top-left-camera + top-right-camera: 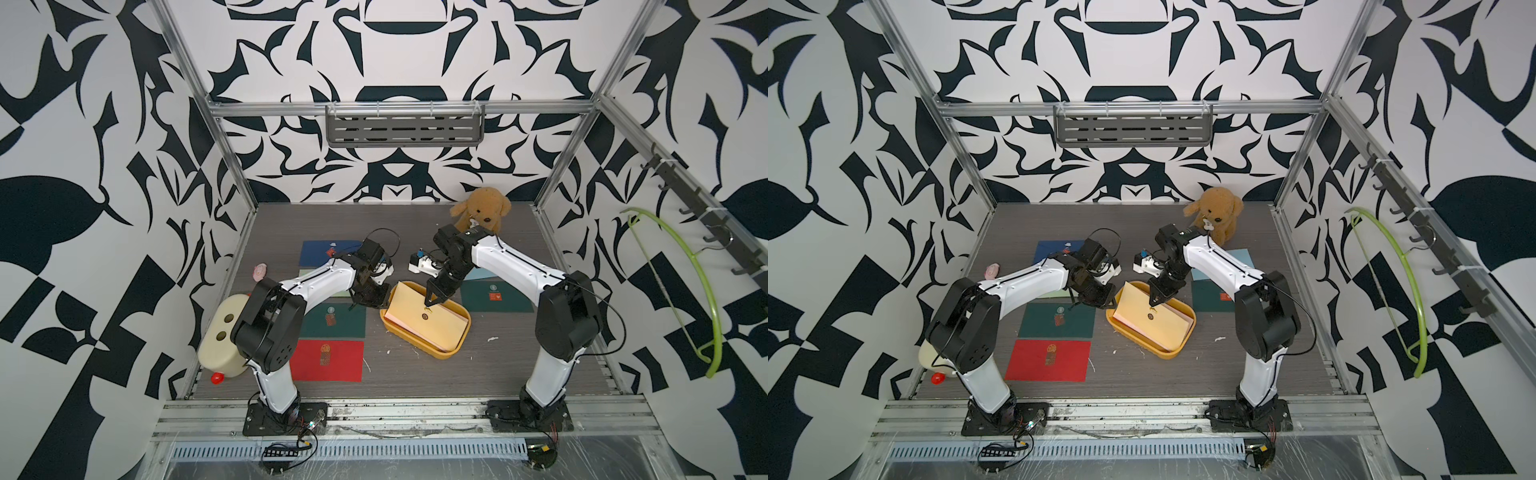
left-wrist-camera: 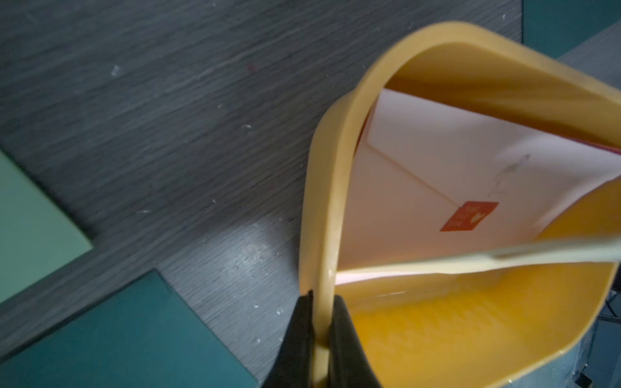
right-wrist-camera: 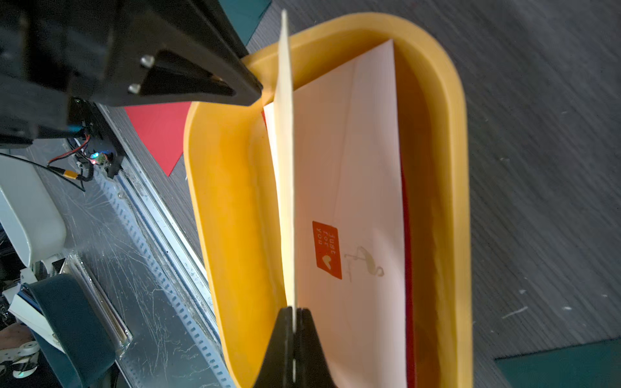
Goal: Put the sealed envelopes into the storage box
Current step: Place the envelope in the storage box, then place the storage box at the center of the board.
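Sealed paper envelopes (image 1: 326, 359): six lay on grey wood-grain desk (image 1: 415, 374), black-white patterned walls (image 1: 395, 41) around. One mustard-yellow plastic storage box (image 3: 453, 168); left jaws gripped its rim, right jaws one cream envelope (image 1: 436, 328).

Both top views look steeply down from high in front onto the whole grey wood-grain worktop (image 1: 490, 365), while wrist cameras sit close behind the left gripper (image 2: 324, 302) and right gripper (image 3: 295, 310), all four sharing the shallow mustard-yellow plastic tub (image 2: 332, 168).
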